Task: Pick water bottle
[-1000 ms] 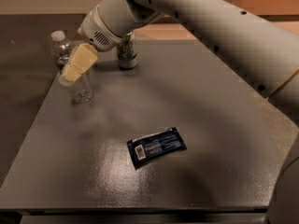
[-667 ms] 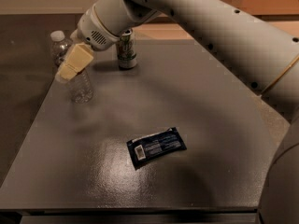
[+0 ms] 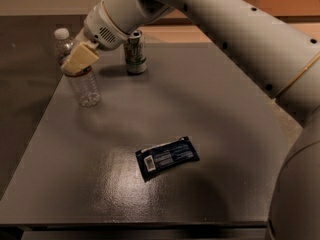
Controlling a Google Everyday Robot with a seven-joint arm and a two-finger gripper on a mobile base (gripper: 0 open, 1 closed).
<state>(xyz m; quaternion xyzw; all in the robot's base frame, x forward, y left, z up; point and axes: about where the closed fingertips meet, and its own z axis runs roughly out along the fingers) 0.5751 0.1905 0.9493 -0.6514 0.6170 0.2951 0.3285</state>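
Observation:
The water bottle is clear and ribbed with a white cap. It stands near the far left edge of the dark table, leaning a little in this view. My gripper is at the bottle's middle, over its label band, with its cream-coloured tip in front of the bottle. The big white arm reaches in from the upper right. The bottle's base rests on the table.
A green-and-white soda can stands just right of the bottle, behind my wrist. A black packet lies flat on the table nearer the front. The table's left edge runs close beside the bottle.
My gripper has moved a little, staying over the bottle's middle. The bottle has shifted slightly; the can and packet stay in place.

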